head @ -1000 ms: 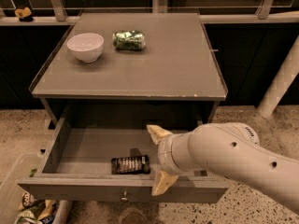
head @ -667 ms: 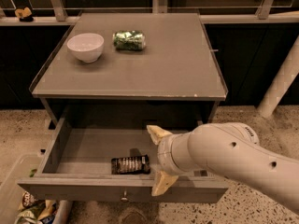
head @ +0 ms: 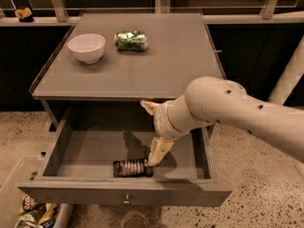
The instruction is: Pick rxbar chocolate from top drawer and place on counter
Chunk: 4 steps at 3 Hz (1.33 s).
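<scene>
The wide shallow grey wooden drawer (head: 85, 148) under the flat matte grey tabletop (head: 161, 70) stood pulled open, with a small metal knob (head: 126, 202) on its front panel. Inside it, close behind the front panel, lay the small flat bar in a dark brown-black wrapper with pale lines (head: 133, 167). The pale two-finger gripper (head: 147, 133) of the white arm was inside the open drawer, just right of the bar. Its fingers (head: 160, 150) were spread wide apart and held nothing; the lower fingertip pointed down at the right end of the bar, and I cannot tell if it touched. On the tabletop, at the far left, stood a round white bowl (head: 86, 47), and near it lay a shiny green drink can (head: 131, 40).
</scene>
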### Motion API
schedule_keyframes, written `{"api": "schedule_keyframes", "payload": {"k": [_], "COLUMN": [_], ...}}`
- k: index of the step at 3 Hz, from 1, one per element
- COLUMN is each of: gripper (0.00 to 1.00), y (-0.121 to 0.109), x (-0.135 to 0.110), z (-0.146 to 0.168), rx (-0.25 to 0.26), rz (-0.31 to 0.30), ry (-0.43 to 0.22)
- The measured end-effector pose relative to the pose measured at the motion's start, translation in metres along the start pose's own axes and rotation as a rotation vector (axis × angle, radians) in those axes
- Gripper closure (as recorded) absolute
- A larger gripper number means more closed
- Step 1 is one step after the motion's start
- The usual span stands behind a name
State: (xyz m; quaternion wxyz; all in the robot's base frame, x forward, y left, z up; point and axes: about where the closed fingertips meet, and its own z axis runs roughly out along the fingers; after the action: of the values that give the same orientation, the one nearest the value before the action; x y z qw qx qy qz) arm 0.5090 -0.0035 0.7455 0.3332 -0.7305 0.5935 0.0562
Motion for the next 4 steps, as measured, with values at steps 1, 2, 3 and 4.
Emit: {"api": "schedule_keyframes", "payload": {"k": [1,2,3,4], "gripper": [0.00,0.00,0.00,0.00], "y": [0.001,0.015,0.037,0.049], "x": [0.000,-0.001,-0.008,-0.017], "z": [0.000,0.015,0.044,0.057], "rx": [-0.002,-0.010,-0.052,-0.105], "rz": [0.000,-0.035,-0.098,-0.125], "ry": [0.001,0.059,0.100,0.084]}}
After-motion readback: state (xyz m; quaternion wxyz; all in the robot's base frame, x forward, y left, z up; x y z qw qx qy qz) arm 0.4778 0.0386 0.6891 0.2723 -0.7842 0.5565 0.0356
